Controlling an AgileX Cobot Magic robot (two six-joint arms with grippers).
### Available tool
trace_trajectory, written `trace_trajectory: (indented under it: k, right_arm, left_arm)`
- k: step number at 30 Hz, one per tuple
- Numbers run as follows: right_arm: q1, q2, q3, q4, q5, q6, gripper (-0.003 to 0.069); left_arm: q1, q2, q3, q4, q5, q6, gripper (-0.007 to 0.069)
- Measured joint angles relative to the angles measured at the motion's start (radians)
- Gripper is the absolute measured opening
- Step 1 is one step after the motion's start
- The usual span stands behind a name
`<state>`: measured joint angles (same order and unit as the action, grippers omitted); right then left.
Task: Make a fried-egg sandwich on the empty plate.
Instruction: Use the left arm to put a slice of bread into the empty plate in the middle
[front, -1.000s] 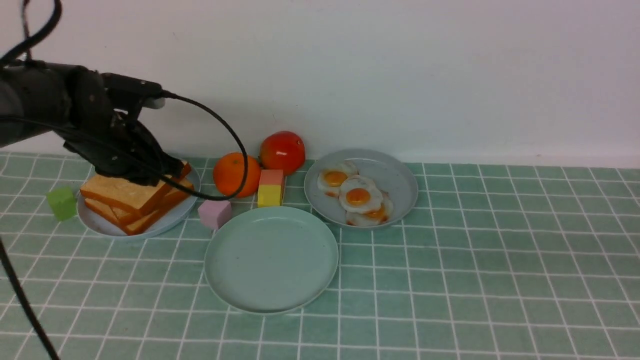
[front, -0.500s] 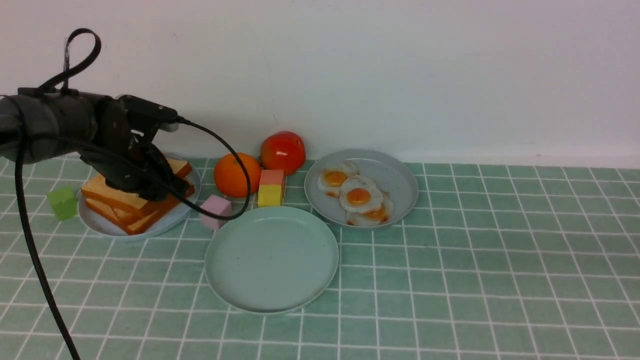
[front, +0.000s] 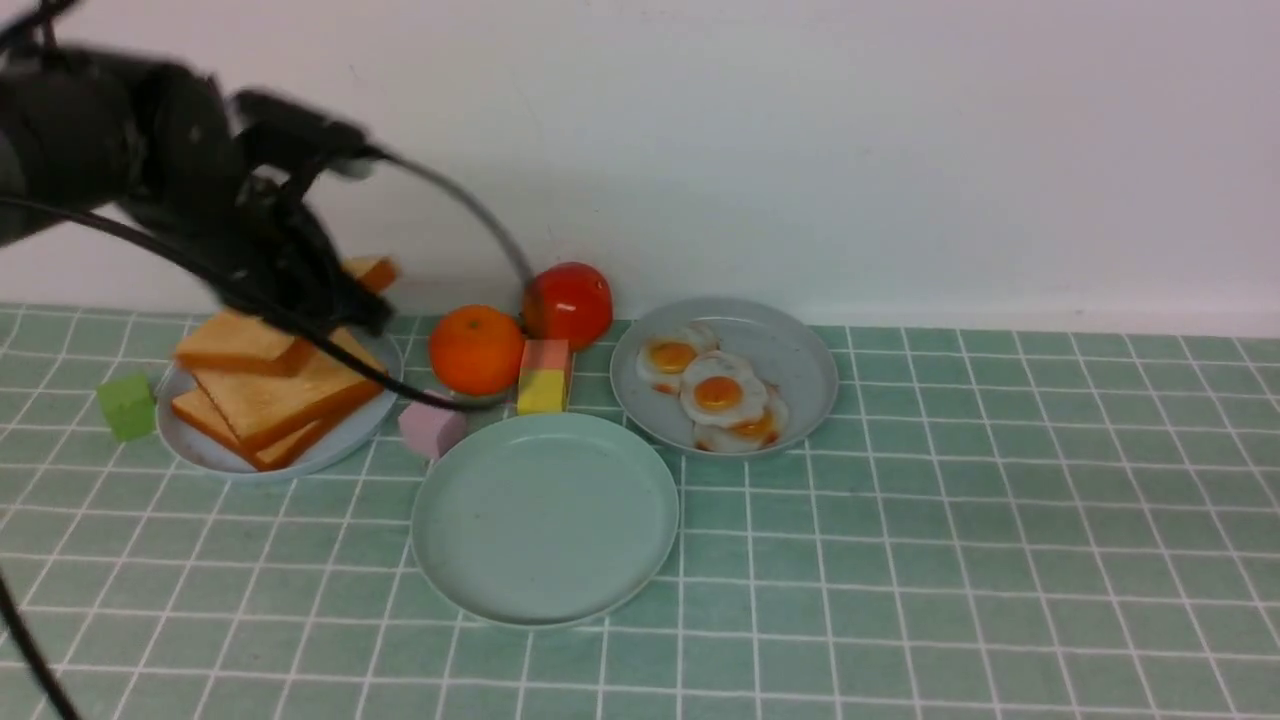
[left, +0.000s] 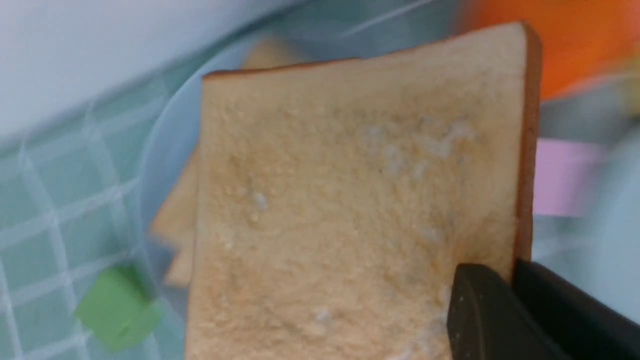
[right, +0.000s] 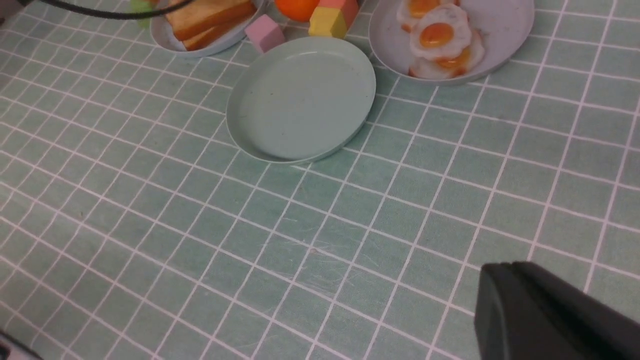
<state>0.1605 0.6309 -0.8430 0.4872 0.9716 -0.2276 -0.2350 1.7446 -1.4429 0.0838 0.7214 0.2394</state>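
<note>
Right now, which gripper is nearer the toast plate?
Left. The left gripper hangs just above the toast plate, clamping a toast slice; the right gripper sits far off, toward the robot.

Orange, tomato, pink cube, green cube

Front, right wrist: common empty plate

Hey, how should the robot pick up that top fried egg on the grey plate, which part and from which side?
I'd pinch the top fried egg by its thin white edge on the robot's right side, coming down from above: it lies flat, overlapping the other eggs, and the grey plate is bare there.
</note>
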Motion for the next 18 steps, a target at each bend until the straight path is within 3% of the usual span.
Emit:
trace_trajectory:
  k: [5,8,18]
  right_arm:
    - [0.000,0.000,0.000,0.000,0.000,-0.003,0.0006]
    - [0.000,0.000,0.000,0.000,0.003,-0.005,0.0010]
    - [0.000,0.000,0.000,0.000,0.038,-0.005,0.0022]
  left_arm:
    - [-0.269,-0.057,0.135,-0.041,-0.001,0.058,0.0042]
    - [-0.356,-0.016,0.193,0.010,-0.039,0.052,0.0042]
    - [-0.381,0.131,0.206,0.174,-0.158,-0.055,0.0042]
